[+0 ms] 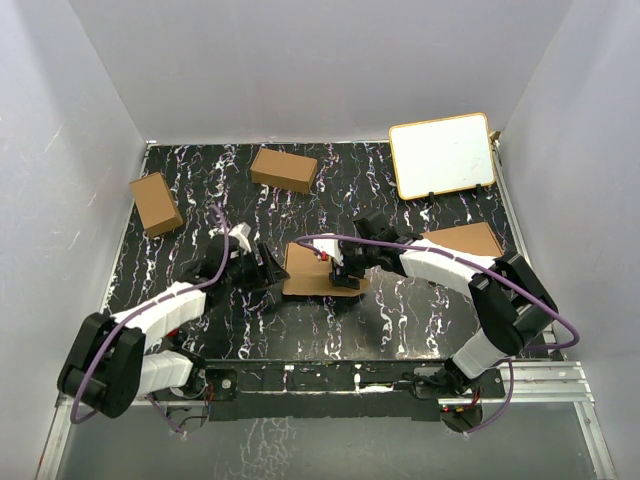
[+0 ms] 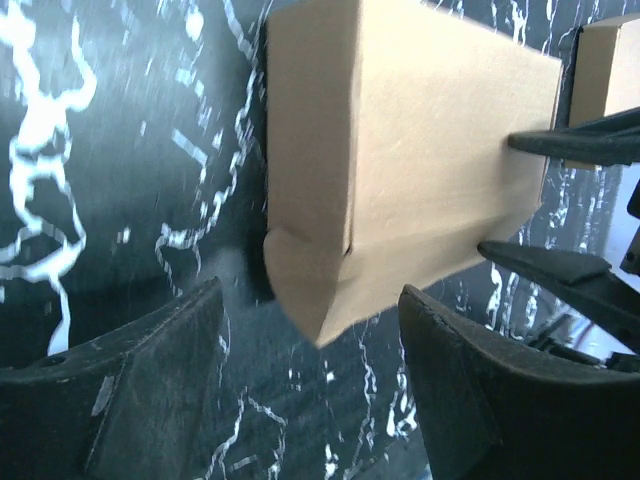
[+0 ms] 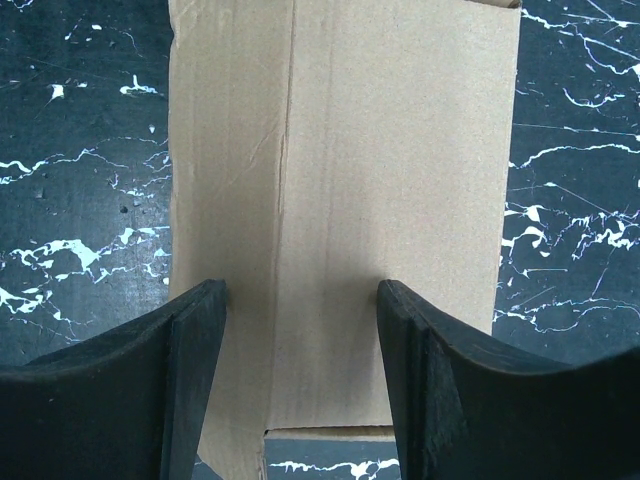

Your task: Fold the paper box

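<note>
The paper box (image 1: 308, 268) lies mid-table as a slim brown carton. In the left wrist view its near end (image 2: 400, 160) shows a rounded flap folded over the corner. My left gripper (image 2: 310, 345) is open, and that corner hangs just ahead of the gap, touching neither finger (image 2: 150, 380). My right gripper (image 3: 303, 300) is open above the carton's top face (image 3: 340, 150), with both fingertips (image 3: 205, 320) set down on the cardboard. In the top view the left gripper (image 1: 272, 270) is at the box's left end and the right gripper (image 1: 340, 276) over its right part.
Two shorter brown cartons (image 1: 156, 203) (image 1: 284, 169) lie at the back left. A white board with a yellow rim (image 1: 441, 155) stands at the back right. A flat brown pile of sheets (image 1: 463, 240) lies beside the right arm. White walls enclose the table.
</note>
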Robot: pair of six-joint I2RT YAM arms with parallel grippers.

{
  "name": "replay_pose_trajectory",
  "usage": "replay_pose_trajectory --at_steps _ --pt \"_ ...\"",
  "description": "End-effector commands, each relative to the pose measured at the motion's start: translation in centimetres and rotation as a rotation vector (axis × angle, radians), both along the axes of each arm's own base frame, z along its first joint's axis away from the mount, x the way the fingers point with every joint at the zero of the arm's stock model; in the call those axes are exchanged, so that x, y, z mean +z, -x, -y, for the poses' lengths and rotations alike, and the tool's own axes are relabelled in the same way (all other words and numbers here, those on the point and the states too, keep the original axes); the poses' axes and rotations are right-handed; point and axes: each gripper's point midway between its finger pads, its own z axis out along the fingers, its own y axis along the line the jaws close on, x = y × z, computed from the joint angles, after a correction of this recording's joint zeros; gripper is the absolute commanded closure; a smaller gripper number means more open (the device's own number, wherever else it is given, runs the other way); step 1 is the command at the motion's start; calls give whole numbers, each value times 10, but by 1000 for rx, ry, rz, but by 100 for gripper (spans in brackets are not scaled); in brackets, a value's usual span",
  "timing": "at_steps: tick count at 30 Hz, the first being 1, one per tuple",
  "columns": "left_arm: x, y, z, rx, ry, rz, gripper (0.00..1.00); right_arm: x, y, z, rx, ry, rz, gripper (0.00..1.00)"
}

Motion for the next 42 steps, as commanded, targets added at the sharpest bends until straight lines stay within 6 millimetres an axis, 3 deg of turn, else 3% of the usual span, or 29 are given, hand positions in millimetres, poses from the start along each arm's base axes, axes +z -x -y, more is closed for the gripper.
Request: replay_pose_trajectory --at_steps 1,5,10,14,18,29,36,42 --pt "1 19 -3 179 178 -88 30 -1 -10 -2 -8 13 22 36" --pt "14 27 -9 343 410 -40 24 -1 -10 -2 -8 12 20 36" --pt "18 25 -22 464 467 -24 14 -2 -8 -2 -6 12 11 35" --pt "22 21 -23 541 598 -54 12 -3 -8 -3 -5 12 7 36" --pt "21 16 -22 604 654 -116 3 -4 -8 -3 -4 10 2 35" --pt "4 14 -11 691 692 -246 3 -6 -7 -3 -4 12 -11 36" --pt "3 10 3 745 735 -279 3 -6 -5 -4 1 11 -19 36" --pt "-1 7 -5 843 745 -262 4 -5 -4 -5 7 4 -20 36"
